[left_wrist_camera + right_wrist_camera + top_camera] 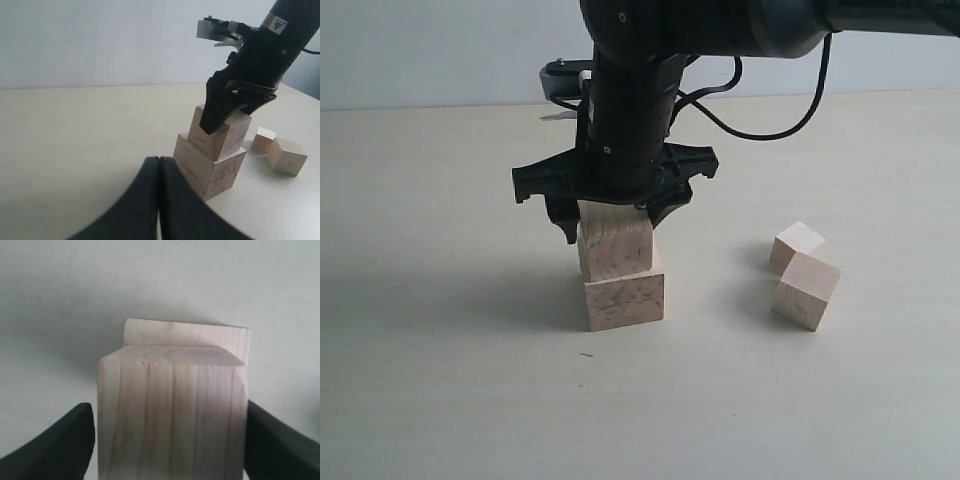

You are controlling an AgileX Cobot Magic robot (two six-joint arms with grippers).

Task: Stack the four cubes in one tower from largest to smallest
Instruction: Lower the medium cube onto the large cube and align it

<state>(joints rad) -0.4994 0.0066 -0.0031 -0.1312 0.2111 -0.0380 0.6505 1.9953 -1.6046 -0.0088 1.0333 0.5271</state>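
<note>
Second-largest cube sat on the largest cube, squarely inside my right gripper, clamped or loose I could not tell; 2 smaller cubes lay right of it, nearer that arm than my closed, empty left gripper.

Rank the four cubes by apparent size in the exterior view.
1. bottom cube
2. upper cube
3. near right cube
4. far right cube

The last two are unsure: the far one is partly hidden and farther from the camera.
</note>
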